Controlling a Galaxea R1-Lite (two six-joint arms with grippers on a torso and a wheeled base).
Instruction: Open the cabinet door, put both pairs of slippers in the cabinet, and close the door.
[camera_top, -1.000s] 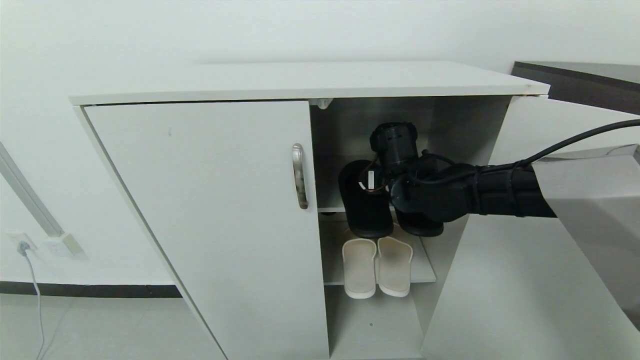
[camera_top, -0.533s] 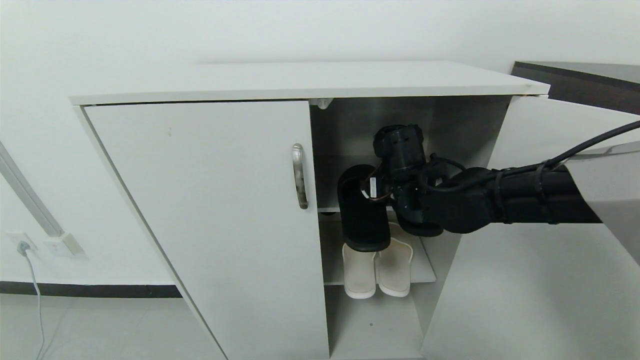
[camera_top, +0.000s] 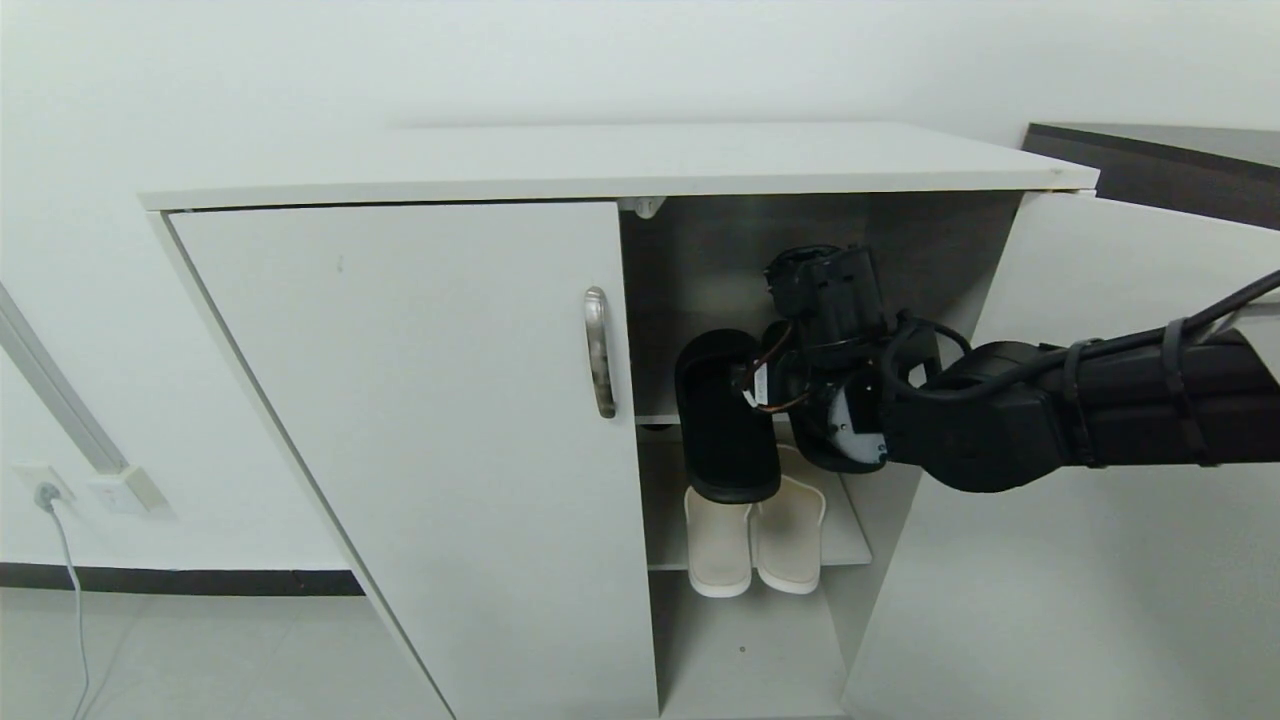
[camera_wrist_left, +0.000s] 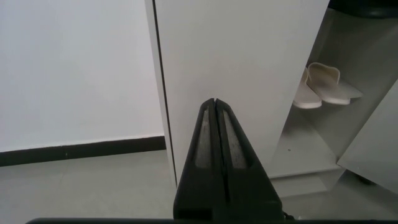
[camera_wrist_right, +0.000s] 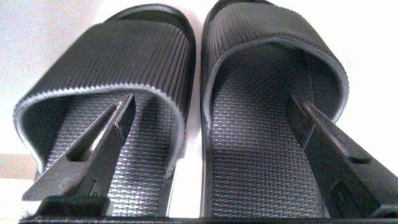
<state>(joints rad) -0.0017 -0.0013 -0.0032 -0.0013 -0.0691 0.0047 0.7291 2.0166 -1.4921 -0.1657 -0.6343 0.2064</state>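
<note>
A pair of black slippers (camera_top: 725, 420) lies on the cabinet's upper shelf (camera_top: 655, 417), heels hanging over its front edge. My right gripper (camera_wrist_right: 211, 102) is open above them, one finger (camera_wrist_right: 93, 155) over each slipper's sole, short of the ribbed straps (camera_wrist_right: 124, 56). A pair of white slippers (camera_top: 755, 535) sits side by side on the lower shelf, also seen as the white slippers (camera_wrist_left: 323, 84). The cabinet's right door (camera_top: 1050, 560) stands open; the left door (camera_top: 400, 400) is closed. My left gripper (camera_wrist_left: 214, 102) is shut and empty, low in front of the closed left door.
A metal handle (camera_top: 597, 350) runs down the left door's edge. A wall socket with a cable (camera_top: 45, 495) is at the lower left. A dark desk top (camera_top: 1150, 150) stands behind the open door. Bare floor lies before the cabinet.
The black slippers slid slightly outward and down on the upper shelf, then stayed put. My right arm has drawn back to the right and its wrist has turned.
</note>
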